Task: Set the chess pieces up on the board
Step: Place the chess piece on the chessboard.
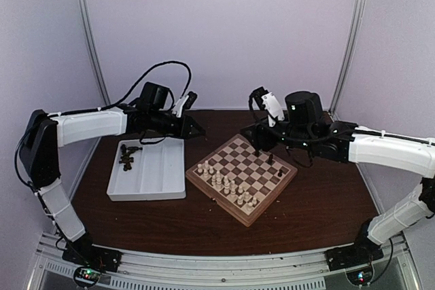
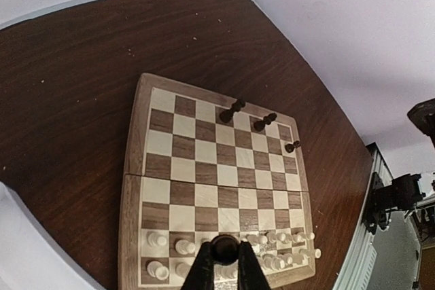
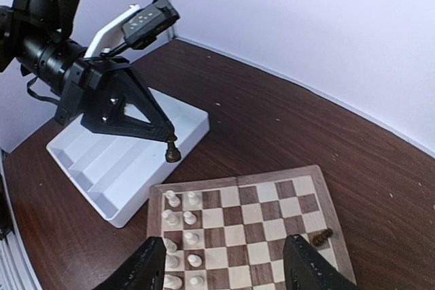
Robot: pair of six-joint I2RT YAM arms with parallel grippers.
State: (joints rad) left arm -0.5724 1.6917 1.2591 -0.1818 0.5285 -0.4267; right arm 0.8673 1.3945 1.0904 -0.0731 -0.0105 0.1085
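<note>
Precision counts: left gripper, clamped on a dark chess piece, should set it upright, centred on a free square of the chessboard; right gripper hangs with fingers apart.

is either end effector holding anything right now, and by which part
The left end effector pinches one small dark brown chess piece by its head, base hanging free; the right end effector is open, empty.

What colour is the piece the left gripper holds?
Dark brown piece; shows best in right wrist view.
</note>
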